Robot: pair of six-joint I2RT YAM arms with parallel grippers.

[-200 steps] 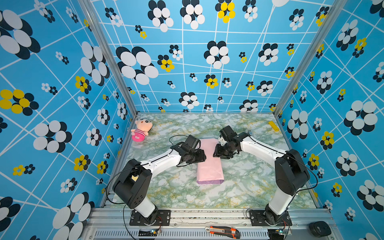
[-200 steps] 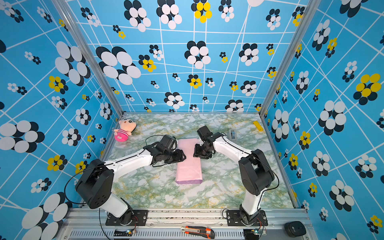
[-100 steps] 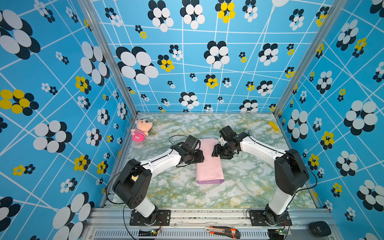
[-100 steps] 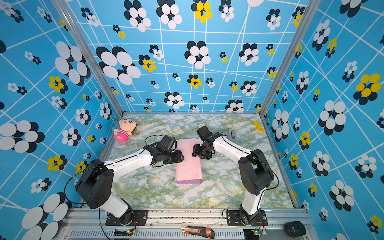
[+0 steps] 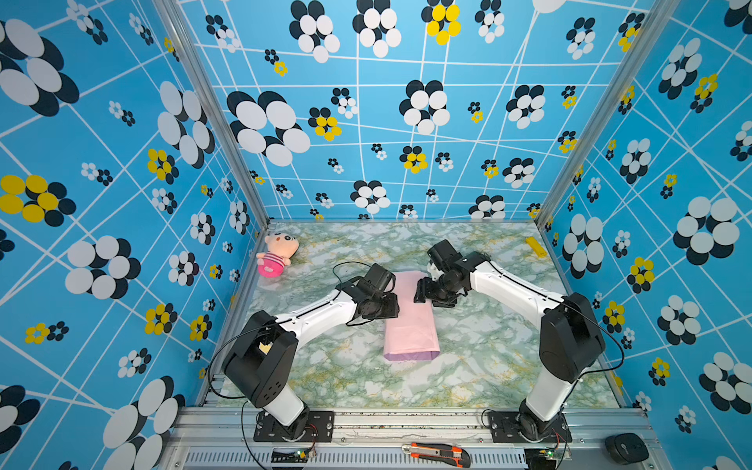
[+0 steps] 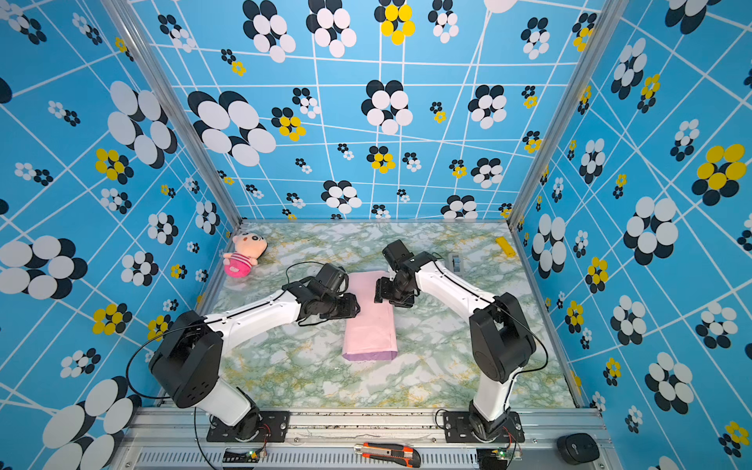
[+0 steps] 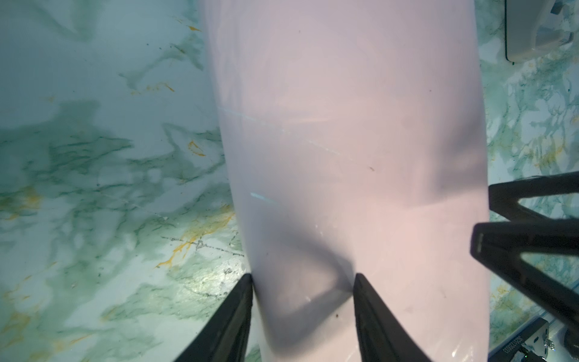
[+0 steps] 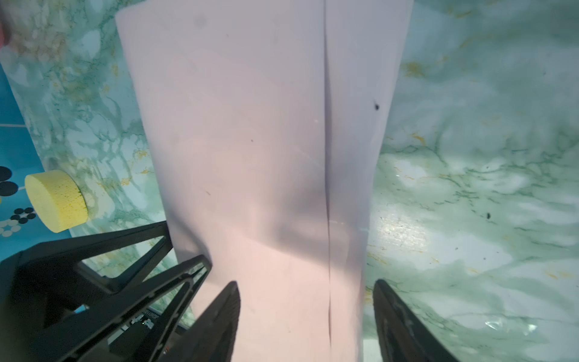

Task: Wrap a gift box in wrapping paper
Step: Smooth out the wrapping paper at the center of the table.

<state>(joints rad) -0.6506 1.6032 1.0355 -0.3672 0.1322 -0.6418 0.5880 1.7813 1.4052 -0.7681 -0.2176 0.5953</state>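
The wrapping paper (image 5: 411, 333) (image 6: 370, 333) lies folded into a long pale pink bundle in the middle of the table, with lilac showing at its near end. The gift box is hidden. My left gripper (image 5: 392, 305) (image 7: 304, 279) is open at the bundle's left edge, one tip at the edge and the other on the pink paper (image 7: 344, 125). My right gripper (image 5: 421, 291) (image 8: 305, 282) is open over the far right edge, straddling a lengthwise seam in the paper (image 8: 250, 125). Neither gripper holds anything.
A pink-striped plush doll (image 5: 276, 256) lies at the back left. A grey tape dispenser (image 6: 455, 262) and a yellow block (image 5: 536, 246) are at the back right. A yellow foam disc (image 8: 56, 200) sits by the left wall. An orange knife (image 5: 435, 451) rests on the front rail.
The right jaws have spread wider over the paper's edge. The left jaws have narrowed a little. Both arms and the bundle stay nearly where they were.
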